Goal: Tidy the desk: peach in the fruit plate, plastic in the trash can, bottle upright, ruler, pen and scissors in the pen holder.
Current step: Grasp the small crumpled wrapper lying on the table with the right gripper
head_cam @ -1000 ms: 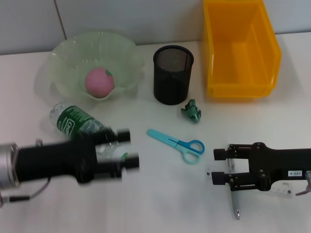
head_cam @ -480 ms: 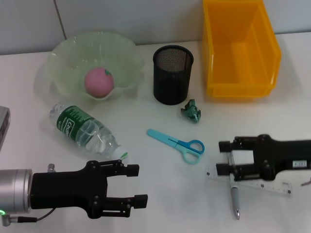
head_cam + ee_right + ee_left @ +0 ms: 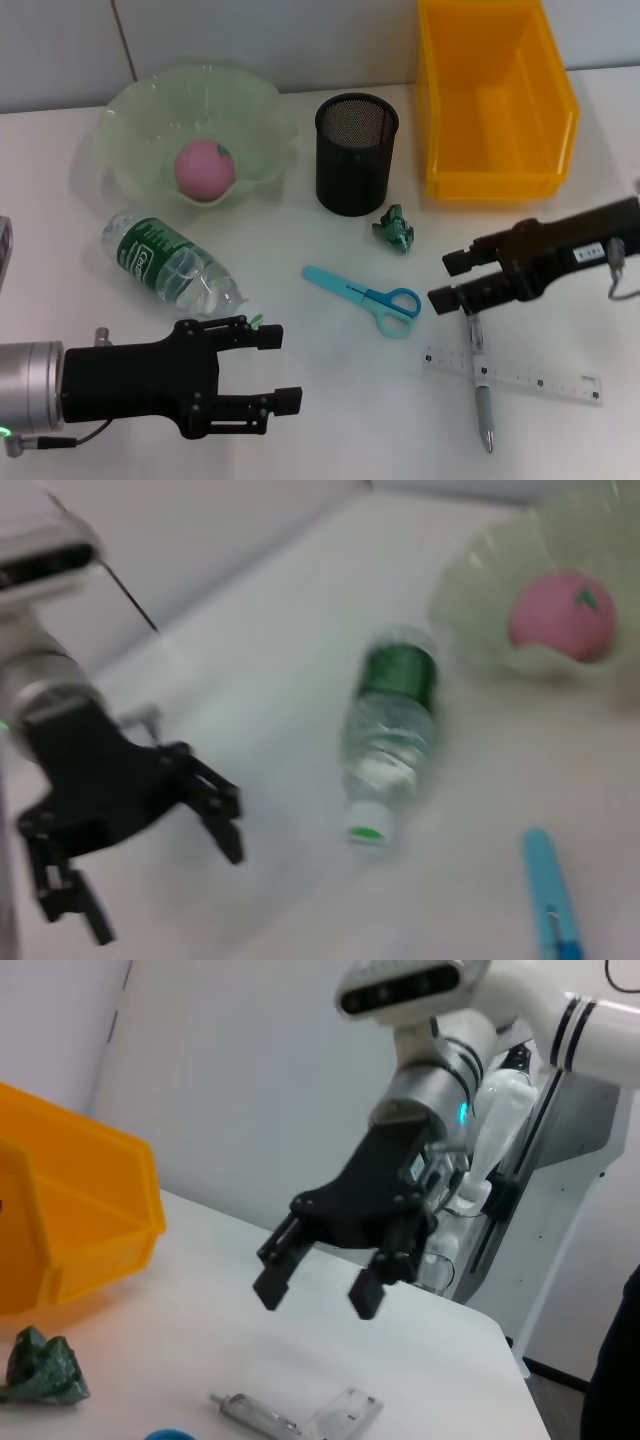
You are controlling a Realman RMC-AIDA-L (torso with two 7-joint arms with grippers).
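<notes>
Right gripper (image 3: 450, 280) lifting off pen (image 3: 481, 385) and ruler (image 3: 515, 372), jaws spread, empty | both lying crossed on desk (image 3: 330, 440), not collected | left gripper (image 3: 275, 367) nearly still beside lying bottle (image 3: 172, 267), open | peach (image 3: 205, 168) sitting in fruit plate (image 3: 130, 110)

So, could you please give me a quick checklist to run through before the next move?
1. Peach in fruit plate: ok.
2. Bottle upright: not ok, lying on its side.
3. Green plastic scrap in trash can: not ok, on the desk.
4. Scissors, pen, ruler in pen holder: not ok.
5. Left gripper open, empty: ok.
6. Right gripper open, above the pen: ok.
</notes>
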